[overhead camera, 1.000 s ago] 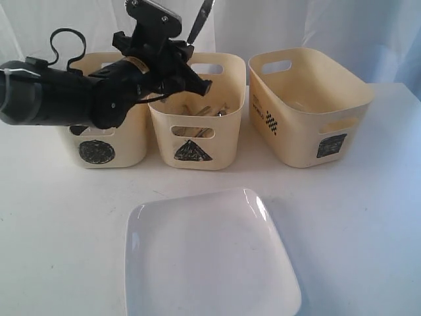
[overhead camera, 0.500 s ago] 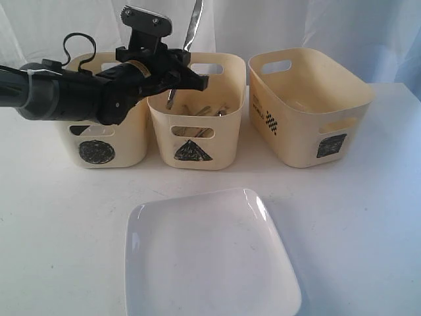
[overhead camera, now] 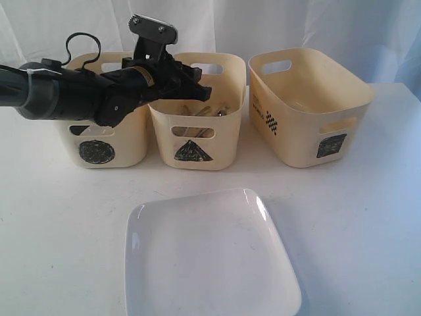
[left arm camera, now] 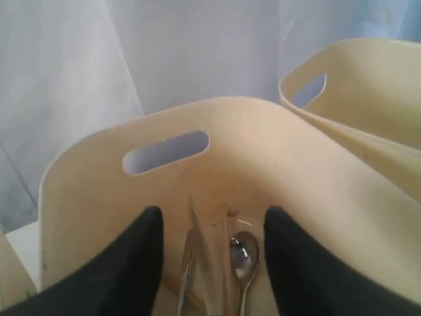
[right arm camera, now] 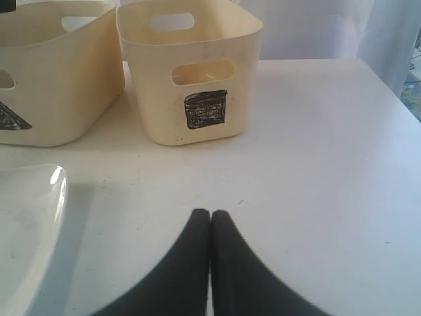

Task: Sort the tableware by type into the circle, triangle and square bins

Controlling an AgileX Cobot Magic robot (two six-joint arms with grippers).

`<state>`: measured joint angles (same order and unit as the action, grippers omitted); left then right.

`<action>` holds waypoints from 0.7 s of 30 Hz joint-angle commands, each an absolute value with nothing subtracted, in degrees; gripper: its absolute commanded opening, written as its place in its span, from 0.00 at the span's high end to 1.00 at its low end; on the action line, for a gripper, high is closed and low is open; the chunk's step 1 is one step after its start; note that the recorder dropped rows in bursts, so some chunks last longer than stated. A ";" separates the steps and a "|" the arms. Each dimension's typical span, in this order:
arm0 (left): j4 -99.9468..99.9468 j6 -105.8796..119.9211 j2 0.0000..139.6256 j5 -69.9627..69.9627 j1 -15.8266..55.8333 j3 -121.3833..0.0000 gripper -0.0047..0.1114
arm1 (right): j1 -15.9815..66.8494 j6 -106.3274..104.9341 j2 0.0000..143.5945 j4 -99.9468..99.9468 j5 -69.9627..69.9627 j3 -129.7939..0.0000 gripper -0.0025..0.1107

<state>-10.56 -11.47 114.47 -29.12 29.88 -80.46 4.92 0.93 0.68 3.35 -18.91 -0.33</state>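
Plate (overhead camera: 210, 257), white and square, lies flat near centre, left of the right gripper (right arm camera: 210, 217), jaws pressed together, probably the nearer arm; left gripper (left arm camera: 212, 214) hangs wide and empty over the far triangle bin (overhead camera: 195, 131), square bin (overhead camera: 309, 112) far right.

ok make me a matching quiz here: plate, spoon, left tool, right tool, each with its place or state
1 white square plate
2 steel spoon
3 left tool
4 right tool

a shut, over the table
b open, above the triangle bin
c flat on the table
d inside the triangle bin

Pairs: 1-c, 2-d, 3-b, 4-a
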 commanded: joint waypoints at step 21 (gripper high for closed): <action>-10.96 -7.35 95.01 9.74 29.90 -78.17 0.96 | 4.53 1.31 0.48 2.95 -18.40 0.00 0.98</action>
